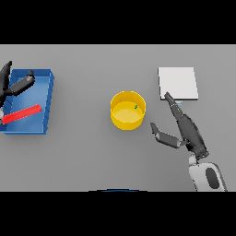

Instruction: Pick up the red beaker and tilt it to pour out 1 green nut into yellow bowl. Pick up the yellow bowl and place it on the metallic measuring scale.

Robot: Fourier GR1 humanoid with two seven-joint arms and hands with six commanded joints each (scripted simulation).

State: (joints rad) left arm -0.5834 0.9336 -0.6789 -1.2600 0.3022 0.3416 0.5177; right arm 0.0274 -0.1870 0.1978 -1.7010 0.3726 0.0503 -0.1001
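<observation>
Beaker [21,114] lies flat, long axis rising rightward; your left hand [14,85] and right hand [182,126] are both spread, holding nothing.

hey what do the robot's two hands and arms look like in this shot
Both hands are dark grey to black, with long slender fingers and a separate thumb. The right hand joins a white arm segment bearing a dark grey oval inset. Of the left hand, only the dark fingers show at the edge. No cables or markings are visible.

A lab-like bench: bare grey table [92,156], blue tray [46,99], metallic scale [179,83].
</observation>
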